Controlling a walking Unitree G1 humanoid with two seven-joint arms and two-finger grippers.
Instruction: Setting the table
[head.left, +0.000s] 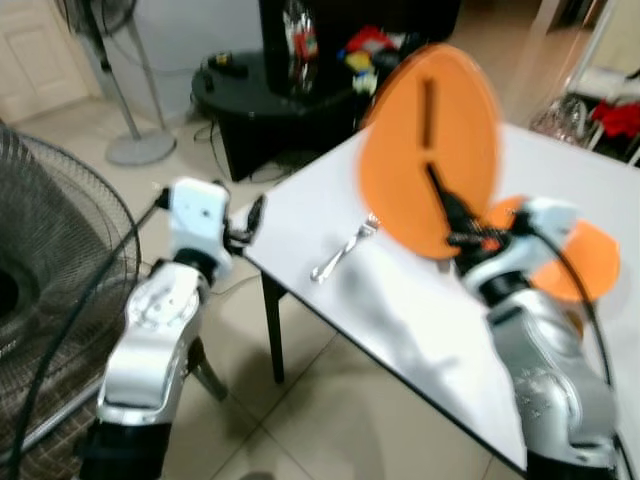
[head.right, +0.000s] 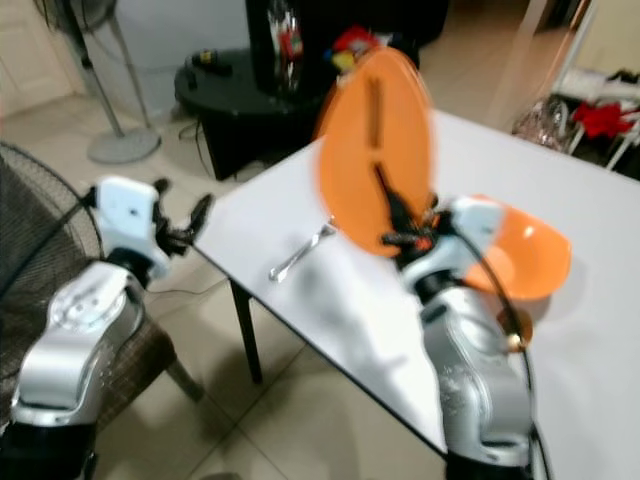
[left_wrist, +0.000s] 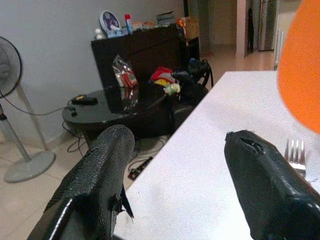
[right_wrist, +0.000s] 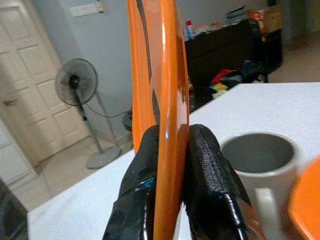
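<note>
At twelve o'clock from us, a round black side table (head.left: 250, 95) carries a small dark device (head.left: 222, 63) and a crinkled clear packet (head.left: 298, 40), with a heap of bright cloth (head.left: 372, 45) just beside it. A white pedestal fan (head.left: 138, 140) stands on the tiled floor (head.left: 320, 420) at eleven o'clock near a panelled white door (head.left: 35, 50). At nine o'clock we see the wire grille of a second fan (head.left: 45, 290).

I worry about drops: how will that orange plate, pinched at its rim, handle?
The orange plate looks stiff, standing upright without sagging. Its glossy surface may slip between the right gripper's fingers. It is held at one edge, so it could swing or pivot.
</note>
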